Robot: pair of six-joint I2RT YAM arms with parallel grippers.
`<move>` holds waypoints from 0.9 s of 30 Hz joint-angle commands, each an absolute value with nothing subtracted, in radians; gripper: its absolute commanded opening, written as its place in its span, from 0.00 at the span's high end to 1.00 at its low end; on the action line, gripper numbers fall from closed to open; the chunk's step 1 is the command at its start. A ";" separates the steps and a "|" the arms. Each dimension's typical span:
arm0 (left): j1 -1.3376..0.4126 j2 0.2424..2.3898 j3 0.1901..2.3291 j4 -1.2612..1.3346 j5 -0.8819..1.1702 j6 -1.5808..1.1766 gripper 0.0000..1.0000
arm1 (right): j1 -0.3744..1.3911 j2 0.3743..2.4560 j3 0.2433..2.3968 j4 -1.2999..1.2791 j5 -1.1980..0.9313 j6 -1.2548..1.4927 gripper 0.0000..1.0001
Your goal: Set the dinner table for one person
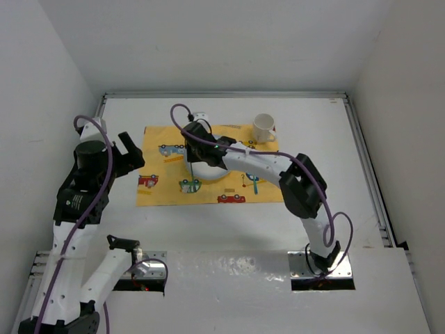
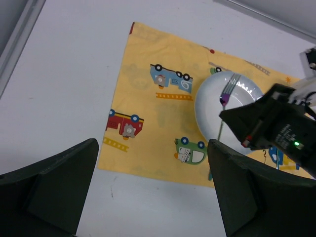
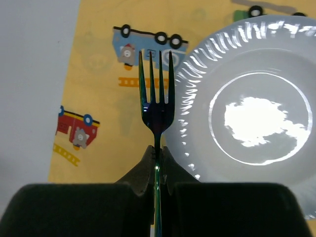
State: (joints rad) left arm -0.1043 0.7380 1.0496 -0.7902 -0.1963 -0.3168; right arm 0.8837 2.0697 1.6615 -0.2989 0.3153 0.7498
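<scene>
Plate (image 3: 256, 113) on placemat (image 1: 160, 188), mug (image 1: 263, 127) at corner; right fingers (image 3: 143, 165) gripping fork (image 3: 157, 106), unplaced; left fingers (image 2: 54, 182) spread, empty.

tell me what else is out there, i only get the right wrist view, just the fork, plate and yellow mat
observer: a white mug stands upright at the far right corner of the placemat.
operator: where's the left arm
observer: the left pincer is open and holds nothing. It hangs over the table beside the placemat's left edge.
operator: any knife or spoon around
observer: one shows in the top view, on the placemat right of the plate. The fork in the right pincer is the only other cutlery in sight.
</scene>
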 commanded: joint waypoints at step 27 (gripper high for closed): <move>-0.126 0.692 1.051 -0.882 -0.193 -0.344 0.09 | 0.988 2.444 1.979 -0.106 0.525 0.876 0.99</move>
